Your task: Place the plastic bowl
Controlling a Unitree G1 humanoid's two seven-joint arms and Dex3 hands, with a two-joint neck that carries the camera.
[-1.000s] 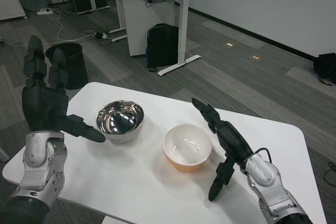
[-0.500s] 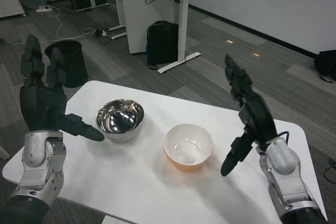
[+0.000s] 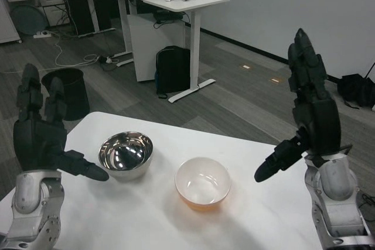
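Raised and spread with nothing in it, my right hand (image 3: 313, 124) hangs well clear of the plastic bowl (image 3: 203, 183) resting upright on the white table (image 3: 263, 215) beside the steel bowl (image 3: 125, 154), so I judge I'd best leave it undisturbed.

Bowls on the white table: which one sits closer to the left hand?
The shiny round metal bowl, on the table's left side. The left hand has a finger reaching almost to its rim, while the white-inside, orange-outside plastic bowl sits further right, mid-table.
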